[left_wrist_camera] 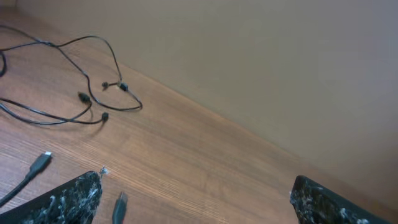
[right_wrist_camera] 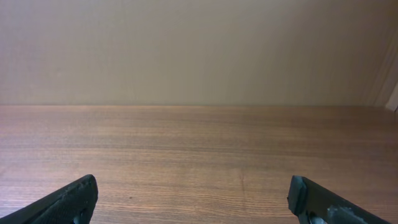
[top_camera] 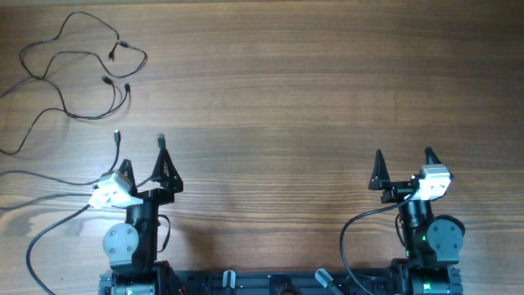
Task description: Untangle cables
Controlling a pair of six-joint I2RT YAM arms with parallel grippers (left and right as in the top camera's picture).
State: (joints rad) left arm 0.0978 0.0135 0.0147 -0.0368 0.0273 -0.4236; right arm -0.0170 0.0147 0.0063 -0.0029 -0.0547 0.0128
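Observation:
The cables (top_camera: 107,79) are thin black wires lying in loose overlapping loops at the far left of the wooden table, with several small plug ends near the loops. They also show in the left wrist view (left_wrist_camera: 83,97). Two more plug ends (top_camera: 118,136) (top_camera: 160,138) lie just ahead of my left gripper (top_camera: 143,160), which is open and empty. In the left wrist view (left_wrist_camera: 196,199) one plug (left_wrist_camera: 120,202) lies just inside the left finger and the other (left_wrist_camera: 42,160) lies outside it. My right gripper (top_camera: 404,156) (right_wrist_camera: 193,196) is open and empty over bare wood at the near right.
Thin wires run off the table's left edge (top_camera: 24,176). A thicker black cord (top_camera: 49,233) hangs from the left arm, and another (top_camera: 352,225) from the right arm. A plain wall stands behind the table's far edge (right_wrist_camera: 199,104).

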